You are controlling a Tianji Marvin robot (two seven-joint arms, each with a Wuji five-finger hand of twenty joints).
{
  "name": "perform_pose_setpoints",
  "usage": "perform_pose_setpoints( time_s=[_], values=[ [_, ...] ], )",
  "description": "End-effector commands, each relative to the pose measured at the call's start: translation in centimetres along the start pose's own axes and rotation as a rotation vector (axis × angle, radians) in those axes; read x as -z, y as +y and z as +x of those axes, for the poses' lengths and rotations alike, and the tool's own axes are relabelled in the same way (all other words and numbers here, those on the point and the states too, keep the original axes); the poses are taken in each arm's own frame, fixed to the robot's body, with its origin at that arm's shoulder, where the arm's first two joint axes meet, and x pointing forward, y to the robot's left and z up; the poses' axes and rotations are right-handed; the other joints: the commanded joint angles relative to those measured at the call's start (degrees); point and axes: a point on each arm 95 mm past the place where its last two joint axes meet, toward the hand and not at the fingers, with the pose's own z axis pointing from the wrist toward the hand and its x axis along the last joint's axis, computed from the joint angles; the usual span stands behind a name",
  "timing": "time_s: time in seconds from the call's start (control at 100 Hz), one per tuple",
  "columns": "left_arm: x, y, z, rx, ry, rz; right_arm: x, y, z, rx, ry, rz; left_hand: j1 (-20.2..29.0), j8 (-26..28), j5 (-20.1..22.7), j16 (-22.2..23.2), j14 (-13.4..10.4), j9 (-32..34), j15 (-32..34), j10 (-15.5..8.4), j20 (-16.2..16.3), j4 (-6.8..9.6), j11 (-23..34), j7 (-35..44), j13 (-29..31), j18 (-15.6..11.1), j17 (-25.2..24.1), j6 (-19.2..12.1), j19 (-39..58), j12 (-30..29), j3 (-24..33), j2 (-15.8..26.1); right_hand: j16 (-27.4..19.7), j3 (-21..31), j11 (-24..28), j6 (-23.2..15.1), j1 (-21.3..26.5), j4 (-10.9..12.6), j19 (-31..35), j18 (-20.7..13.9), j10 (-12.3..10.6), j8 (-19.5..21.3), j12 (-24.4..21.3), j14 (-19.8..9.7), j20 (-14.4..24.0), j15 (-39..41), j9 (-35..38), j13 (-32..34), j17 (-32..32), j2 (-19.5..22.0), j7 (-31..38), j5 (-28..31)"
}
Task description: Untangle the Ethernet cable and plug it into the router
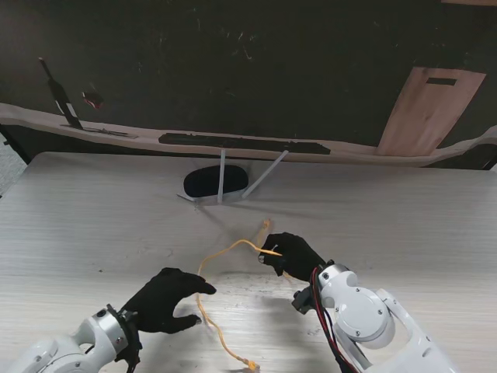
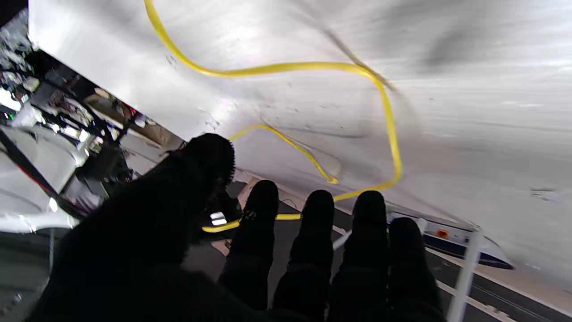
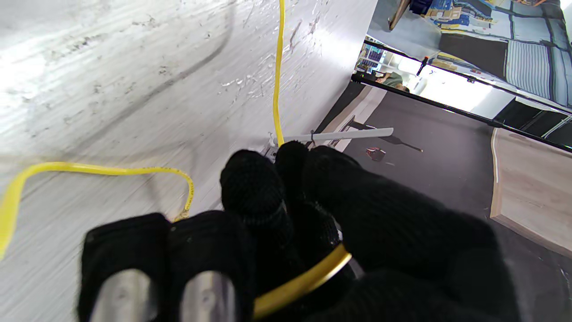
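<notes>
Your right hand pinches the yellow cable.

The cable loops over the white table between your two hands, with one plug end near you. Your left hand is spread out, holding nothing, just beside the cable. The router sits farther from you.

black knit gloves on both hands, left hand, right hand, chunky white rounded arm shells, red and black wires lower right
</notes>
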Motion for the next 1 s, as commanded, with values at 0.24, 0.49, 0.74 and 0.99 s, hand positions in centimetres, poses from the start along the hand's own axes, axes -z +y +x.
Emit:
perform_pose_setpoints(
  time_s=[0.24,0.49,0.74,0.99],
  values=[
    [-2.2,0.7,1.4,0.014,0.065,-0.076,0.1,-0.4,-0.1,-0.019,-0.007,0.013,-1.6,-0.8,-1.2,-1.4,-2.2,-0.4,1.2,-1.2,-0.4,0.30,0.2,-0.8,-0.2,-2.4,0.0,-0.7,0.1,-0.7,3.9,-1.5,-0.9,-1.6,2.7,0.0,-1.2,-1.2,13.9,-6.0,13.9,-0.6,0.8,-4.9,-1.1,1.8,3.0,-1.1,2.2,1.7,1.4,-0.7],
    [-2.9,1.5,2.0,-0.010,0.054,-0.199,0.1,-0.4,-0.1,-0.034,-0.010,0.005,4.5,0.3,-0.4,-1.8,-1.9,0.8,2.3,-1.5,0.3,1.86,1.0,1.2,0.7,-2.2,0.4,-0.2,1.4,-0.2,4.5,1.5,-1.0,-1.8,2.7,0.0,-1.3,-1.2,13.9,-5.9,14.0,-0.7,0.8,-4.8,-1.3,1.8,3.0,-1.1,2.2,1.9,1.4,-0.8],
    [-3.6,2.5,2.4,-0.072,0.044,-0.276,0.1,-0.5,-0.2,-0.041,-0.019,0.004,9.1,1.7,0.4,-1.5,-1.4,1.4,2.9,-2.4,0.4,2.86,2.0,3.9,0.8,-1.3,0.6,-1.0,1.6,0.4,5.4,3.1,-1.1,-1.9,2.7,-0.1,-1.2,-1.1,13.9,-5.8,14.0,-0.7,0.8,-4.7,-1.4,1.8,2.8,-1.1,2.2,2.3,1.5,-1.0],
    [-4.8,4.2,2.9,-0.020,0.045,-0.274,-0.1,-0.3,-0.1,-0.053,-0.024,-0.004,16.3,4.3,3.2,1.0,0.8,6.6,7.0,-2.4,3.0,2.12,6.0,9.0,4.0,3.7,2.5,0.1,6.7,2.6,-2.6,9.6,-1.7,-3.5,2.6,-0.2,-0.6,-1.0,13.9,-5.1,14.3,-0.5,0.8,-4.3,-2.3,1.5,1.9,-1.1,2.0,3.9,1.7,-2.2]
  ],
)
